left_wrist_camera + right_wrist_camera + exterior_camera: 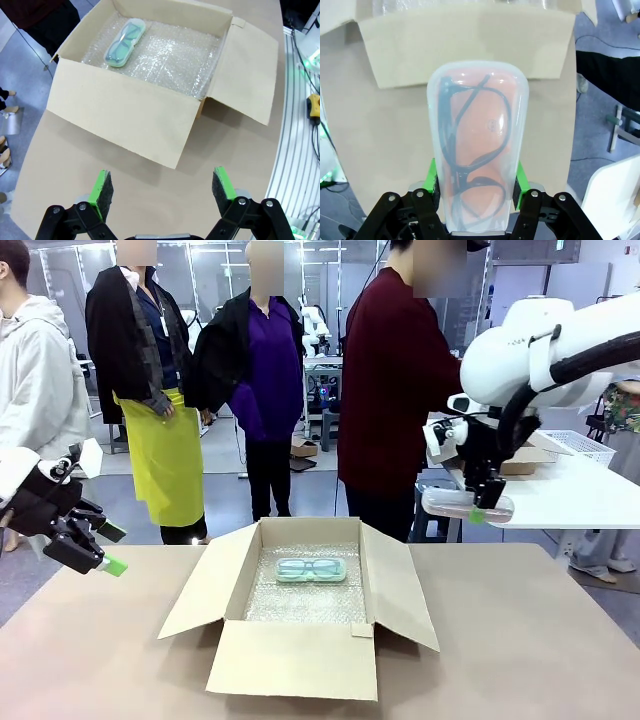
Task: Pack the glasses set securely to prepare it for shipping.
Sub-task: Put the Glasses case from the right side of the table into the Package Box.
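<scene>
The box [300,658] sits open on the tabletop [530,640], all four flaps splayed outward and its floor lined with bubble wrap [305,602]. The mint-green case [311,569] lies flat on that lining, toward the far wall of the box, with dark frames showing through it. The pink case [477,145] is in the air, above and to the right of the box, out past its right flap [405,585]. The right tool [488,504] is clamped across its narrow width a little off its middle, so the case juts out on both sides of the green pads. The left tool [162,190] hangs to the left of the box with its jaws spread wide and nothing between them.

The main risk looks to be the off-centre grip. The shell seems smooth and rounded, so a quick swing toward the box could let it pivot or slide in the pads and drop onto the tabletop. A low approach could catch the raised right flap and shove the box. Set down too far back, the pink case could land on top of the mint-green one instead of beside it.
</scene>
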